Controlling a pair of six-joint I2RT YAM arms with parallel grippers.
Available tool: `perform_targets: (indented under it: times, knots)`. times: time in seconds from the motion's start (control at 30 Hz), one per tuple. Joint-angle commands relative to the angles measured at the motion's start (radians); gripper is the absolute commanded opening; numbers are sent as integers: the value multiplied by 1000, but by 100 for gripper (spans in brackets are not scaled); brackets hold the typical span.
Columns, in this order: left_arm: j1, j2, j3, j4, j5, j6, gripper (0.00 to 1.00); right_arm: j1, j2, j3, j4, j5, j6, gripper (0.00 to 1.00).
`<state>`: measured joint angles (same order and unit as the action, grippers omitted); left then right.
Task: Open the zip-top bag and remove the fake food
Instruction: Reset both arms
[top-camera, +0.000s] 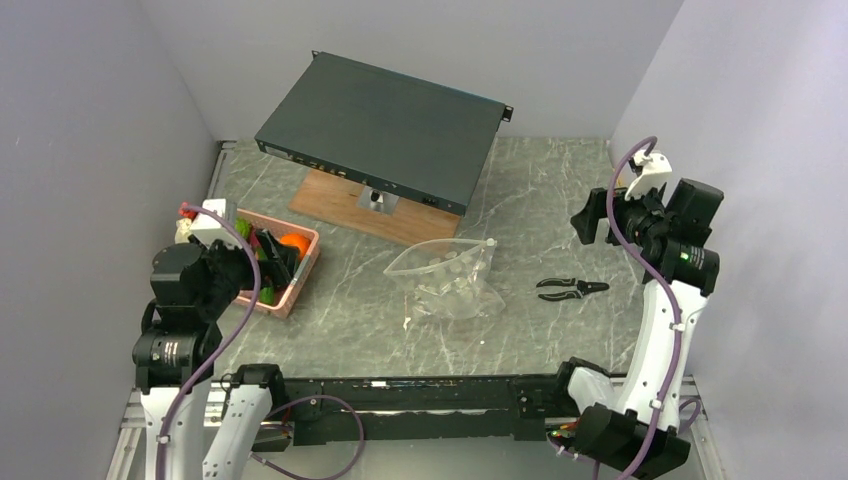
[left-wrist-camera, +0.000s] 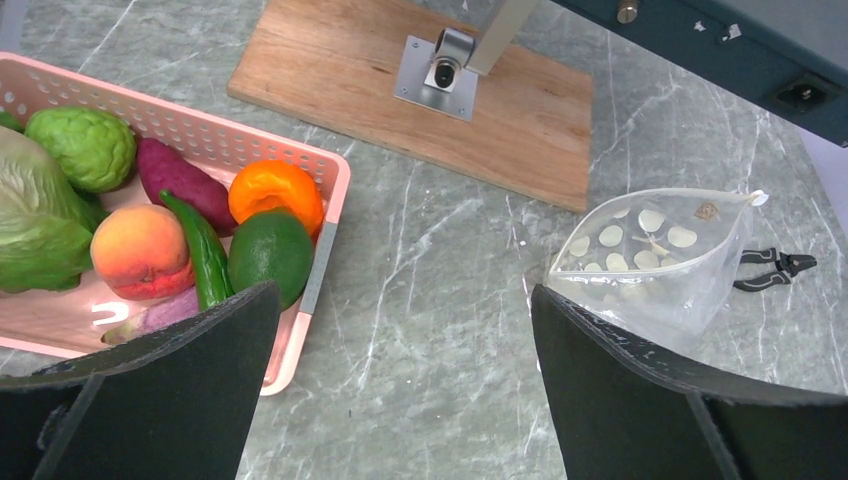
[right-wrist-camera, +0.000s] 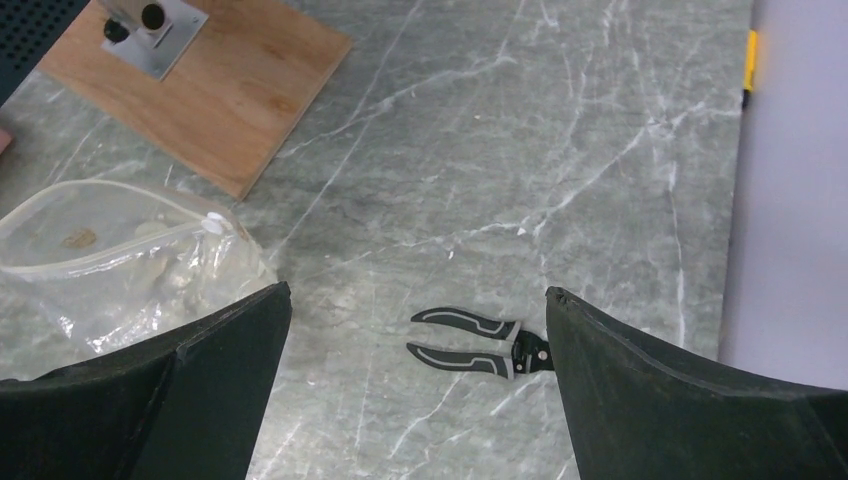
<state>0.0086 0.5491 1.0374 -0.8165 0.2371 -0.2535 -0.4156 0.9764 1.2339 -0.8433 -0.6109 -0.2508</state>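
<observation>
**Ana:** From above, where does the zip-top bag (top-camera: 447, 282) lie?

**Ben:** In the middle of the table (top-camera: 360, 315), between the arms, with its zip edge running roughly left to right along the far side. The left gripper (top-camera: 280, 258) hangs over the pink basket (top-camera: 303, 279), well off to the bag's left. The right gripper (top-camera: 590, 216) hovers to its right, with the pliers (top-camera: 572, 288) lying between. Neither touches the bag.

**Ana:** And the left wrist camera?

**Ben:** Its fingers (left-wrist-camera: 170, 380) stand wide apart, holding nothing. The fake food (left-wrist-camera: 140, 250) — peach, lime, an orange piece, leafy greens — sits in the basket at lower left. The bag lies ahead and to the right, with pale round shapes showing through it.

**Ana:** Loose pieces, or print?

**Ben:** Cannot tell.

**Ana:** The right wrist?

**Ben:** Fingers (right-wrist-camera: 690, 390) likewise spread and empty. The bag is ahead to the left, with its slider tab at the end nearest this arm. The mouth looks bowed open, though clear plastic makes that uncertain. Since the tab end faces the right arm, that arm seems better placed for the zip edge, and the left for pinning the far corner.
</observation>
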Motion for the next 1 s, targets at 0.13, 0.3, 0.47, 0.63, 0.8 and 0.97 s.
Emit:
perform_targets:
  times: [0.13, 0.3, 0.47, 0.63, 0.8, 0.97]
  knots:
    - [-2, -41, -37, 23, -76, -59, 100, -1, -40, 16, 30, 48, 94, 100]
    - [-2, -75, -86, 92, -45, -112, 100, -2, -38, -18, 84, -6, 123, 100]
    - [-2, -110, -115, 102, -79, -170, 100, 12, 19, 6, 86, -44, 159, 100]
    - [-2, -148, -131, 135, -130, -216, 100, 13, 45, 6, 114, -125, 175, 100]
    - [-2, -157, -159, 184, -131, -234, 100, 12, 41, -3, 130, -117, 224, 100]
    - [-2, -118, -155, 194, -124, -226, 100, 11, 36, -14, 123, -123, 249, 100]
